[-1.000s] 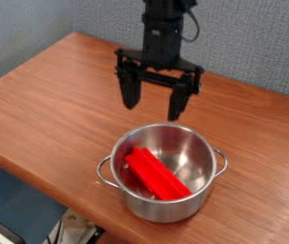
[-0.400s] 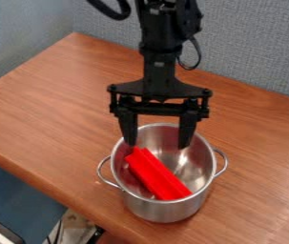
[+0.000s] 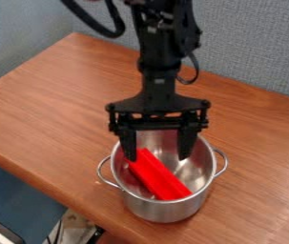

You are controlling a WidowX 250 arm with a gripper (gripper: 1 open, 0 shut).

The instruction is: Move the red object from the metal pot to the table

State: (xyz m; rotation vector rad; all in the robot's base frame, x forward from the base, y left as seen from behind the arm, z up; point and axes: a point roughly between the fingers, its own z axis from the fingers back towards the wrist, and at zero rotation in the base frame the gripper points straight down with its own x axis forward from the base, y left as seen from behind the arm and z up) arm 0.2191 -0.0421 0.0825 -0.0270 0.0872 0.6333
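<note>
Camera view: my claw (image 3: 158, 143) hangs pointing straight down over the pot (image 3: 167, 174), jaws spread wide and holding nothing. One fingertip (image 3: 130, 152) sits just inside the pot's far-left rim, the other over the bowl nearer the middle. Block (image 3: 158, 178) lies slanted inside the pot, one end up against the wall, other end down toward the near side. Pot stands close to the desk's (image 3: 57, 95) near edge.

Risks as I judge them: the left finger could land on the rim on descent and shove or tip the pot toward that edge. Block is slanted, so the jaws may close on a corner and let it slip. A skewed lift could catch the wall and drag the pot along.
</note>
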